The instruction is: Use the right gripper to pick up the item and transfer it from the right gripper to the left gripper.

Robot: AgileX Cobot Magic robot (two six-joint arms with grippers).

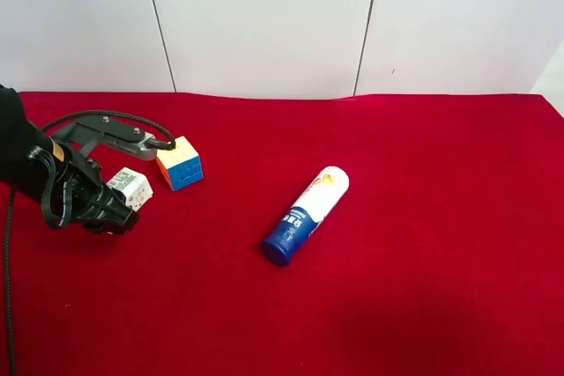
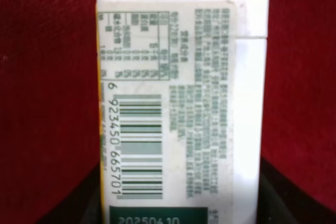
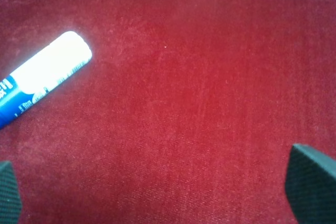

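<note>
A small white box [image 1: 130, 187] with a barcode sits between the fingers of my left gripper [image 1: 117, 207], the arm at the exterior high view's left. The left wrist view shows the box [image 2: 178, 103] close up, with dark fingers [image 2: 286, 198] on both sides of its lower end. A blue and white bottle [image 1: 307, 214] lies on its side in the middle of the red cloth. It also shows in the right wrist view [image 3: 39, 77], off to one side of my right gripper [image 3: 163, 195], which is open, empty and above bare cloth. The right arm is outside the exterior view.
A coloured puzzle cube [image 1: 180, 163] stands on the red cloth [image 1: 423, 244] just beside the left arm and its black cable [image 1: 106, 116]. A white panelled wall [image 1: 264, 24] runs along the cloth's far edge.
</note>
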